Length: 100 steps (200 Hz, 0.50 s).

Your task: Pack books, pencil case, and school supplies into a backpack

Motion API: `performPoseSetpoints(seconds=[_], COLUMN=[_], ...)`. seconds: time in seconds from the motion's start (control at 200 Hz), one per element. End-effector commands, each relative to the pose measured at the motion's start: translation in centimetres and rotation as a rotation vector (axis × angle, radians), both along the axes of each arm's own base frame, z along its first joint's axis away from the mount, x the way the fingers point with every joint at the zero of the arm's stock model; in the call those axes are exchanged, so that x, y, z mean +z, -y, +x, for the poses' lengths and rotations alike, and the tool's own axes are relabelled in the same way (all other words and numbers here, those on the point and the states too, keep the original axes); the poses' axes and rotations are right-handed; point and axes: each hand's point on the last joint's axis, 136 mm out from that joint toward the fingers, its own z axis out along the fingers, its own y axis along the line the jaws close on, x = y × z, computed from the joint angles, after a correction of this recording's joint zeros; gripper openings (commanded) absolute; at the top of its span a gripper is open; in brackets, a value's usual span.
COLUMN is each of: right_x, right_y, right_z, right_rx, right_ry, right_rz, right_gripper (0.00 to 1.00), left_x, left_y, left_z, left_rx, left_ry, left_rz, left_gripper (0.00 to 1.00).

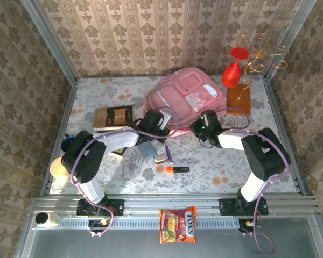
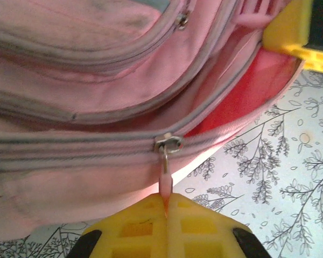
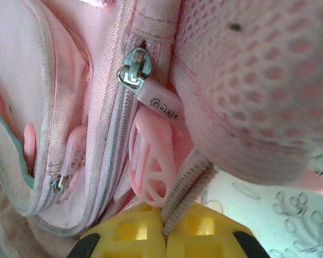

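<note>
The pink backpack (image 1: 185, 99) lies at the back middle of the table. My left gripper (image 2: 166, 207) is shut on the pink zipper pull (image 2: 166, 183) of its main zip, which gapes to show red lining (image 2: 253, 91). My right gripper (image 3: 164, 228) is shut on a grey ribbed zip edge (image 3: 185, 185) of the backpack, beside a pink plastic loop. Both grippers (image 1: 160, 119) (image 1: 201, 127) sit at the bag's near side. A brown and tan book (image 1: 113, 117) lies to the left. The grey-blue pencil case (image 1: 147, 149), a beige oblong piece (image 1: 162, 158), a pale stick (image 1: 127, 167) and an orange-and-black marker (image 1: 175, 170) lie in front.
An orange-brown slab (image 1: 238, 99) and a red vase (image 1: 232, 70) with a gold wire stand are at the back right. A snack packet (image 1: 177, 224) lies on the rail in front of the table. A pale ball (image 1: 58, 167) sits at the left edge.
</note>
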Motion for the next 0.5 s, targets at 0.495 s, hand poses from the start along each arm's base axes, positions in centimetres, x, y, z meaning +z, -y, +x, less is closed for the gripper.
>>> performPoseSetpoints(seconds=[0.495], right_x=[2.6], right_y=[3.7], right_z=[2.2], right_rx=[0.200], right_ry=[0.008], right_rz=[-0.242], right_gripper=[0.00], left_x=[-0.3], left_y=[-3.3], left_z=[0.5], left_rx=[0.009], left_ry=[-0.022], left_rz=[0.055], left_gripper=[0.00])
